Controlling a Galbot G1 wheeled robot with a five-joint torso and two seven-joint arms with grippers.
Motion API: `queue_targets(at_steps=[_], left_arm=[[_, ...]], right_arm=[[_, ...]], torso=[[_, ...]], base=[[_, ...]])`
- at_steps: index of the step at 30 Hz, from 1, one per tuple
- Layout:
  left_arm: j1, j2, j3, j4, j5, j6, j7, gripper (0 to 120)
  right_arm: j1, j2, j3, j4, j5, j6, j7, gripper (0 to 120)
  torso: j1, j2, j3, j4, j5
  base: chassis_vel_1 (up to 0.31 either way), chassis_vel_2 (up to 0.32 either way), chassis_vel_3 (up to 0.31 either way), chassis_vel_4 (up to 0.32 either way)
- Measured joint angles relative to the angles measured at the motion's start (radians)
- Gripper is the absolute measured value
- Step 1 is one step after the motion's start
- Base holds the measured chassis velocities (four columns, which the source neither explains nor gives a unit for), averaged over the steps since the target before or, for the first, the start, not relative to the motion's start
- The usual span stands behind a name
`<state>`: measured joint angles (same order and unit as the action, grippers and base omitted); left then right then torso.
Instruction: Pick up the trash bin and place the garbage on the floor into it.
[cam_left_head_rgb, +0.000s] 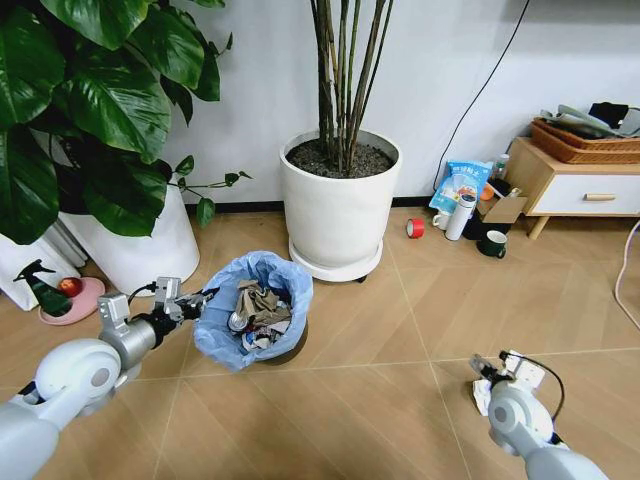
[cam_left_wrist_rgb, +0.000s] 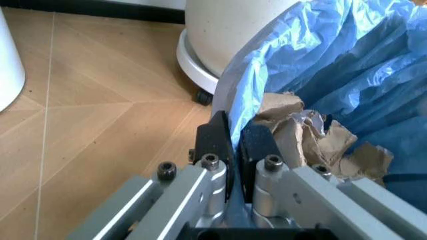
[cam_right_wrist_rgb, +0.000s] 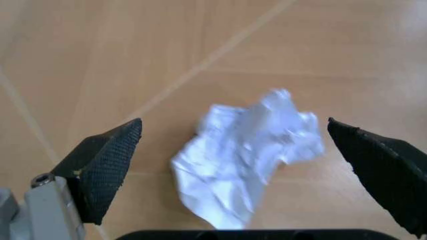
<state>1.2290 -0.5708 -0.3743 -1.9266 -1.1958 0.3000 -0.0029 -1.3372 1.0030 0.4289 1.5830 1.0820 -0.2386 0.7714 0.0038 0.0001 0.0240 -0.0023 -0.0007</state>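
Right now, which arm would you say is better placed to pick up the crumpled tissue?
The right gripper: it hangs open directly over the white tissue, while the left gripper is clamped on the trash bin's rim.

The left gripper (cam_left_wrist_rgb: 235, 145) is clamped on the rim of the bin (cam_left_wrist_rgb: 230, 95), its two black fingers (cam_left_wrist_rgb: 213, 137) pressed together with the blue bag (cam_left_wrist_rgb: 347, 65) pinched between them. One finger lies outside the rim, the other inside against the liner. Just beyond the inner finger, crumpled brown paper (cam_left_wrist_rgb: 307, 137) lies in the bin, touching the bag. Behind the bin stands a white pot (cam_left_wrist_rgb: 227, 30) on a round base, close to the rim. Tan floor (cam_left_wrist_rgb: 100, 115) spreads beside the bin.
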Motion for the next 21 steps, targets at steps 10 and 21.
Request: queue_targets(at_steps=[10, 21], left_arm=[[0.0, -0.001, -0.002, 0.003, 0.0, -0.001, 0.001, 0], [0.021, 0.014, -0.023, 0.004, -0.003, -0.003, 0.004, 0]], right_arm=[[0.02, -0.004, 0.006, -0.085, 0.036, -0.028, 0.011, 100], [0.169, 0.049, -0.066, -0.29, -0.03, 0.003, -0.059, 100]], torso=[[0.0, 0.0, 0.0, -0.0001, -0.0001], [0.0, 0.0, 0.0, 0.0001, -0.0001]], base=[[0.0, 0.0, 0.0, 0.0], [0.0, 0.0, 0.0, 0.0]])
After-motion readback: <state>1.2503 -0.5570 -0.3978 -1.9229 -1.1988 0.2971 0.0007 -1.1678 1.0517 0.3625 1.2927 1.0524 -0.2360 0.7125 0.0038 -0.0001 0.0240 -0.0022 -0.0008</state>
